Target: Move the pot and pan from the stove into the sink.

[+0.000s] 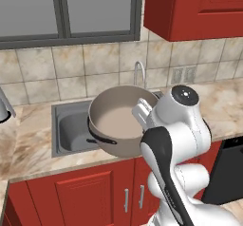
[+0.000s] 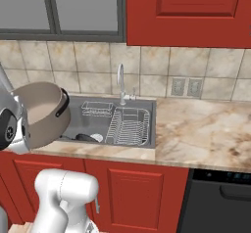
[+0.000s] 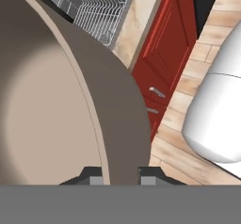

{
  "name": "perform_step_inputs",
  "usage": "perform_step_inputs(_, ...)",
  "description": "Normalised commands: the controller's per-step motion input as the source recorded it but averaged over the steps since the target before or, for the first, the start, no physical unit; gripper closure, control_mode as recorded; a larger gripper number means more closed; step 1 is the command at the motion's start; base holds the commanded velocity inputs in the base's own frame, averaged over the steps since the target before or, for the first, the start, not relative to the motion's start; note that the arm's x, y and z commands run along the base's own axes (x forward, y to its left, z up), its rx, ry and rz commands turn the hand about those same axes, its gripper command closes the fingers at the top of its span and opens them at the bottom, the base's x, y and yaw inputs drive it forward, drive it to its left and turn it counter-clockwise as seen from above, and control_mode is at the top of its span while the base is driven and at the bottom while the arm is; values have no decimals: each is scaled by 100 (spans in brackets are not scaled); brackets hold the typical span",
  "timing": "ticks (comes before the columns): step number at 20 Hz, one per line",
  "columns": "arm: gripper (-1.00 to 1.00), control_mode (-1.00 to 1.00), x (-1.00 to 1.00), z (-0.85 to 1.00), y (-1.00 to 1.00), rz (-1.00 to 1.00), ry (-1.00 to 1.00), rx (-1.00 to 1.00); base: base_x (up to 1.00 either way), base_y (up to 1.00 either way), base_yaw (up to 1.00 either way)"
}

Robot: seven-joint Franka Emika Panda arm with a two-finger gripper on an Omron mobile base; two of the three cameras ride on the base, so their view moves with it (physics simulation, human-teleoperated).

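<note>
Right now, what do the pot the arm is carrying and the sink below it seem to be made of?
The pot looks like matte beige enamel or ceramic-coated metal: flat tan walls with no shine, dark handles. The sink looks like brushed stainless steel: even grey basin, with a wire rack inside. Since everything is rendered, both are guesses.

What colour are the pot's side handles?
Dark, nearly black, against the beige pot; the right base view shows one handle best.

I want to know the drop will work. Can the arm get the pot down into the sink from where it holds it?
Probably yes. The fingers pinch the pot wall, tilted above the sink; a wire rack sits in the right half.
</note>
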Motion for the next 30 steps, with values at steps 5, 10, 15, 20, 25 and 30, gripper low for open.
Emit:
perform_step_inputs(5,100,-100,60,-1,31,-3,0,0,0,0,0)
perform_step_inputs(10,100,-100,49,-3,31,-3,0,0,0,0,0)
perform_step_inputs(15,100,-100,42,-3,18,-1,0,1,0,0,0)
perform_step_inputs(20,100,-100,40,-8,6,0,0,6,0,0,0)
perform_step_inputs(25,100,-100,26,-8,0,1,0,11,0,0,0)
perform_step_inputs(30,100,-100,20,-11,0,1,-4,3,0,0,0)
